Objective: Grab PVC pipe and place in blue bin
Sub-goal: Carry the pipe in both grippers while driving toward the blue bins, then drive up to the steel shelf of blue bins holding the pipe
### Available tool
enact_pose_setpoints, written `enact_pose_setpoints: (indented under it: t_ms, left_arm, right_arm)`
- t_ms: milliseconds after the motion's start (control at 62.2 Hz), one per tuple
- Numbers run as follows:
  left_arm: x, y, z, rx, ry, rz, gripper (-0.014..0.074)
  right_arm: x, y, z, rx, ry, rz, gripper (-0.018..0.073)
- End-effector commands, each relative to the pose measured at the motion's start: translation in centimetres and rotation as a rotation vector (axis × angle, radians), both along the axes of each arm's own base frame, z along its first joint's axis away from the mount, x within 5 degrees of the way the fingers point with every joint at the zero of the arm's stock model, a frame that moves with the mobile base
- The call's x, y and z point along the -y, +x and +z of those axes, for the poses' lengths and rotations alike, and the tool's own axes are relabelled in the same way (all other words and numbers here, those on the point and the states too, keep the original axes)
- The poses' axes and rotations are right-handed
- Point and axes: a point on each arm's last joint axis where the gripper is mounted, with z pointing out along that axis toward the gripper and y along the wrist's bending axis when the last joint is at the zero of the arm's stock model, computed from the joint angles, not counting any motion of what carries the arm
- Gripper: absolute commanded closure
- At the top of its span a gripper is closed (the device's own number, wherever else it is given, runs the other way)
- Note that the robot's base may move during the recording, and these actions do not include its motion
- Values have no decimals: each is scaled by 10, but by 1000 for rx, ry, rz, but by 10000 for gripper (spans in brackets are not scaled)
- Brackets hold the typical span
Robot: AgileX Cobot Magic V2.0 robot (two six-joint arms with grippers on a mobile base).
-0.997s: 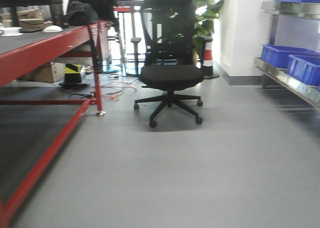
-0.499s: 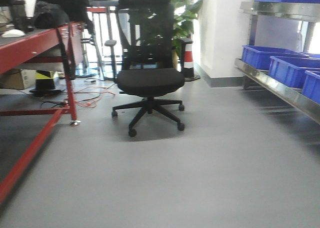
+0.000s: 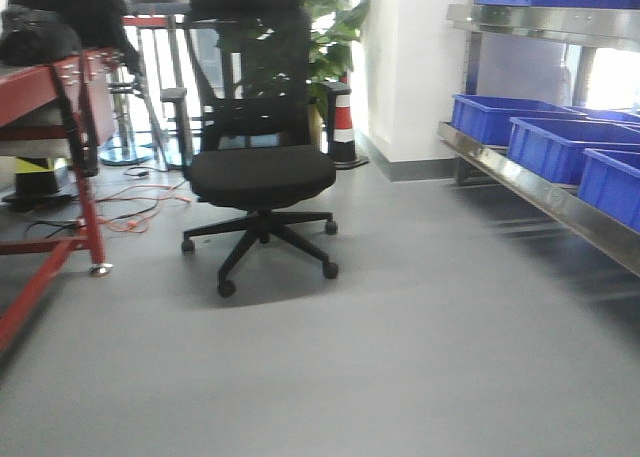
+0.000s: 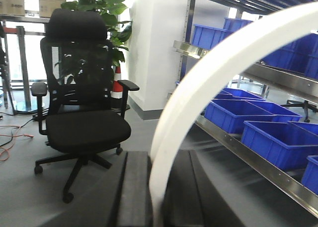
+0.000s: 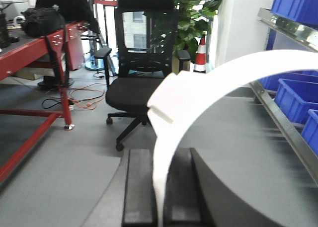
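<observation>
The left claw point(image 4: 159, 156) is gripping a white PVC pipe point(image 4: 198, 78), its two dark fingers point(image 4: 135, 187) pressing in on the pipe's lower end. Ahead of this claw and to its left, a black office chair point(image 4: 87, 127) is standing on the grey floor, with a leafy plant point(image 4: 99, 1) showing behind it. The pipe is rising straight up out of the claw and then arcing away to the upper right. To the right of the claw, blue bins point(image 4: 278, 142) are sitting in a row on a steel shelf point(image 4: 263, 170), well apart from the pipe's held end.

The right claw point(image 5: 160, 152) is also closing on a white PVC pipe point(image 5: 223, 75); I cannot tell whether it is the same piece. Far to this claw's left, a red workbench point(image 5: 30, 48) is carrying a black bag point(image 5: 42, 21). Straight ahead, the chair is facing the claw. The pipe is climbing from between the fingers, showing a stepped joint point(image 5: 166, 103) just above them, and is sweeping off to the right, where more blue bins are lining the shelf.
</observation>
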Motion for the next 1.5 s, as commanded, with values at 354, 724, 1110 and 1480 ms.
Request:
enact_pose_setpoints:
  t_ms: [354, 724, 1110, 1480]
  left_arm:
    - [0, -1, 3, 22, -15, -4, 707]
    - [0, -1, 3, 22, -15, -4, 707]
    - [0, -1, 3, 23, -16, -3, 707]
    - [0, -1, 3, 23, -16, -3, 707]
  right_arm:
    - [0, 0, 3, 28, 4, -3, 721]
    - [0, 0, 3, 28, 4, -3, 721]
    - [0, 0, 3, 28, 4, -3, 721]
    - [0, 0, 3, 28, 4, -3, 721]
